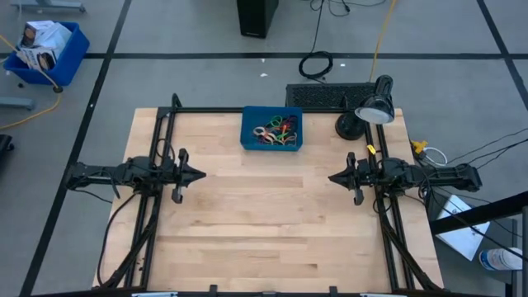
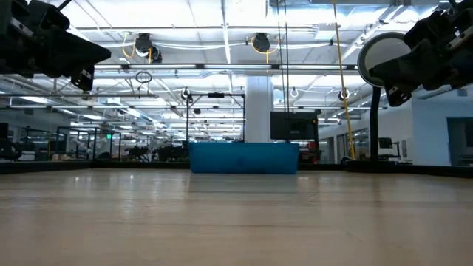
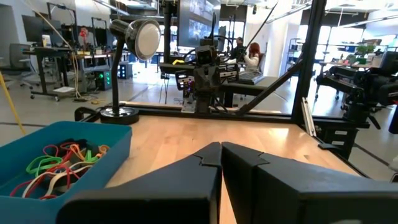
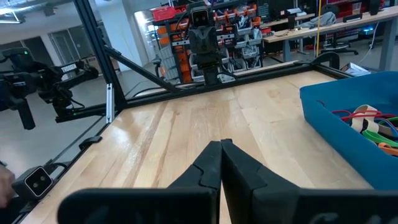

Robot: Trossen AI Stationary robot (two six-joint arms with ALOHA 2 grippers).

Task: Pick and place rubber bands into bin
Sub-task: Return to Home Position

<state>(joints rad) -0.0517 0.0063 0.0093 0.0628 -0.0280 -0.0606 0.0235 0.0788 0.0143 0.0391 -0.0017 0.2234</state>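
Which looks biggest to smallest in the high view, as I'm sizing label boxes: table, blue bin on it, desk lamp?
1. table, clearly largest.
2. blue bin.
3. desk lamp, smallest, though its raised head sits nearer the camera, so its margin below the bin is unsure.

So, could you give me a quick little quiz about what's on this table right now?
1. True or false: some rubber bands lie on the table outside the blue bin.
2. The left fingers and right fingers are: A) open, B) shut and empty, C) shut on a band.
3. Fill in: the desk lamp stands at the far corner on the ___ arm's side.
Key: 1 false, all visible bands are in the bin; 2 B; 3 right.
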